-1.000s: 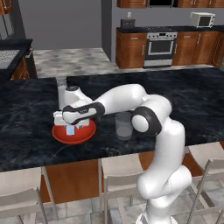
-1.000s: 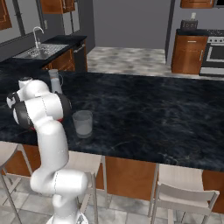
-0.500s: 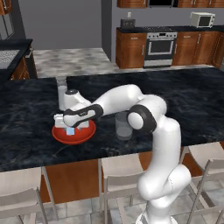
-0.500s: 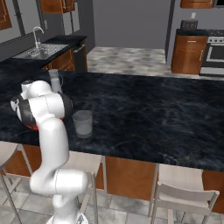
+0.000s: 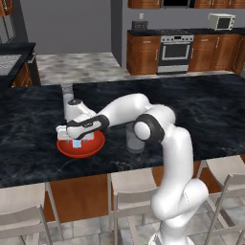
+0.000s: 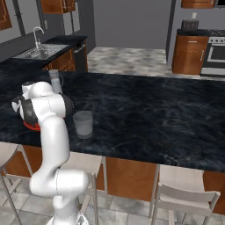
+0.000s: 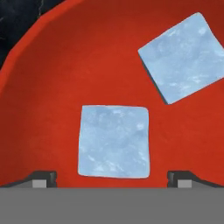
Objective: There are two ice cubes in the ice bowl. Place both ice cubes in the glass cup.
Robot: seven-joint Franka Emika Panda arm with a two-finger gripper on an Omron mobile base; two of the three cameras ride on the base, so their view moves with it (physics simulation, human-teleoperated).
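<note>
The white arm reaches far out and low, elbow bent, wrist turned downward. Its gripper points straight down, jaws spread wide, both dark fingertips apart with nothing clamped between them

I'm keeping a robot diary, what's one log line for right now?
stage: reaching | jaws: open, astride nearer pale blue ice cube | red round bowl: two cubes | clear glass tumbler: empty

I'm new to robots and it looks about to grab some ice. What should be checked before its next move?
1. Pincer open: ok.
2. Near cube between the fingertips: ok.
3. Far cube apart from the near one: ok.
4. Both cubes lie in the bowl: ok.
5. Cup upright beside the bowl: ok.
6. Fingertips low enough to grip: cannot tell.
</note>
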